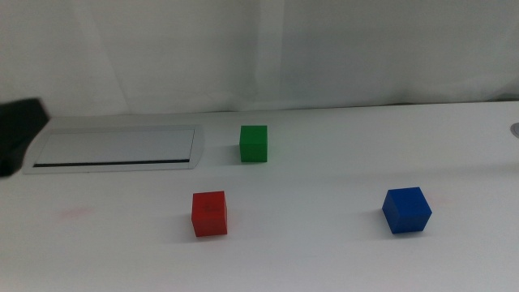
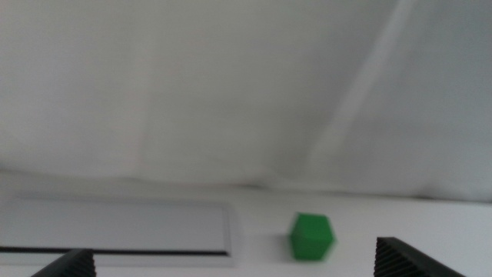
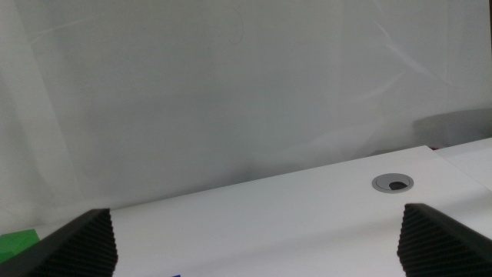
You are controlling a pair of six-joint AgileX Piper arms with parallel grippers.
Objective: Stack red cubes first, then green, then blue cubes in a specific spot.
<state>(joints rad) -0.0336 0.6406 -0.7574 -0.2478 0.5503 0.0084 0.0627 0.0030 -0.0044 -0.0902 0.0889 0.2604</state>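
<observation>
Red cube [image 1: 209,213] near front edge, nothing stacked yet. Green cube [image 1: 254,143] behind it, blue cube [image 1: 406,209] off right. Left gripper [image 2: 231,269] spread wide, empty, facing green; right gripper [image 3: 257,246] also spread, waiting. Guess: grab red first.

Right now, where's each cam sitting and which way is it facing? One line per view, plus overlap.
Middle view: above the table's front, looking forward and down at the red cube, green cube, blue cube and grey-rimmed panel; a dark part of the left arm shows at the left edge.
Left wrist view: well above the table, facing the backdrop curtain; left gripper open, jaw tips only.
Right wrist view: low, facing the curtain and a grey grommet; right gripper open.
Shared: all three show the green cube; middle and left wrist share the panel.
</observation>
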